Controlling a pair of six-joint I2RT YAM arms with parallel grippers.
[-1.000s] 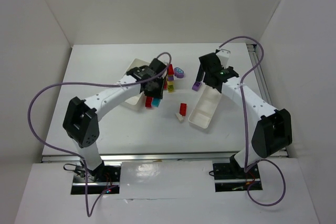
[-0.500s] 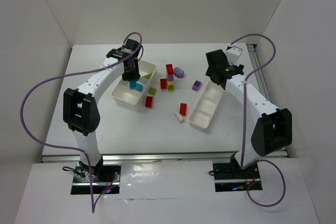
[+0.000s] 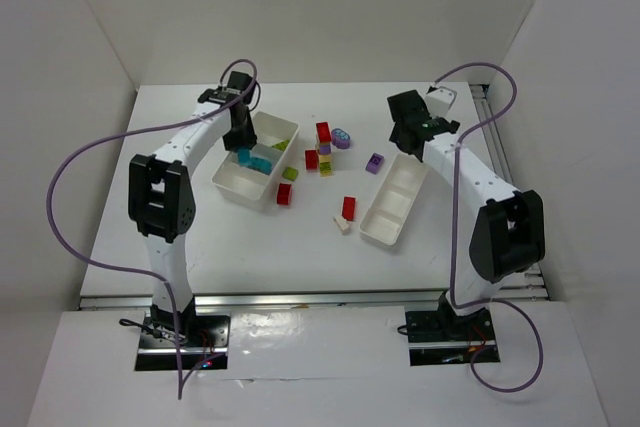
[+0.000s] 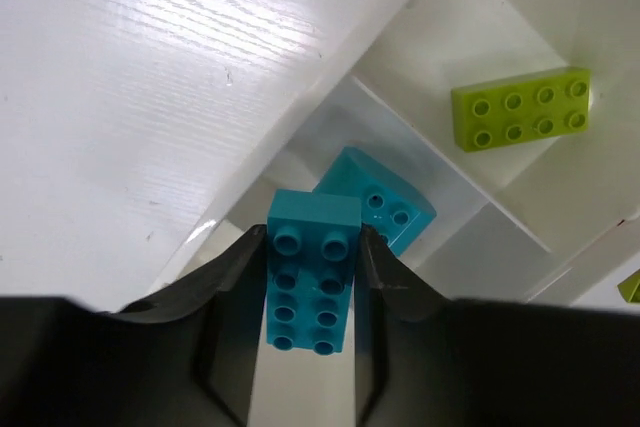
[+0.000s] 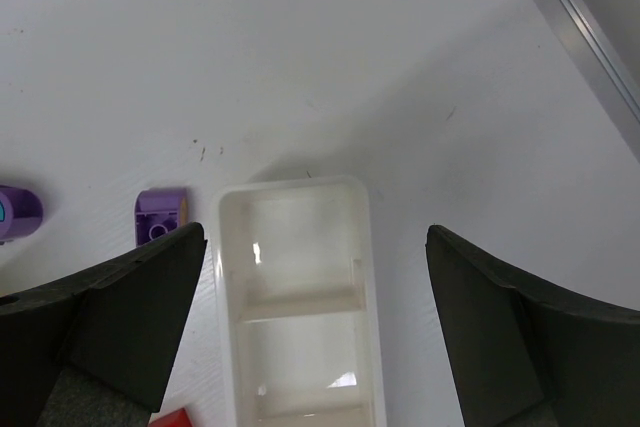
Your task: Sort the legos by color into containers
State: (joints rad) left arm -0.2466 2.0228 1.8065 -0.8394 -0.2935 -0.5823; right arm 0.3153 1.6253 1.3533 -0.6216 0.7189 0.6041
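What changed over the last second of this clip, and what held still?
The left tool, shut on a cyan brick, swung from mid-table leftward to over the small tray, above a second cyan brick. The right tool, open, shifted a little by the long tray's far end. Trays and loose bricks stayed put.

Two white trays: the smaller tray (image 3: 235, 179) and the longer tray (image 3: 385, 224). Four red legos (image 3: 323, 132), two cyan legos (image 4: 310, 282), two lime green legos (image 4: 520, 107) and one yellow lego (image 3: 326, 168). Purple legos (image 3: 374, 162) number two for certain, with perhaps a third in the middle cluster, too small to tell. One cream piece (image 3: 342, 225).
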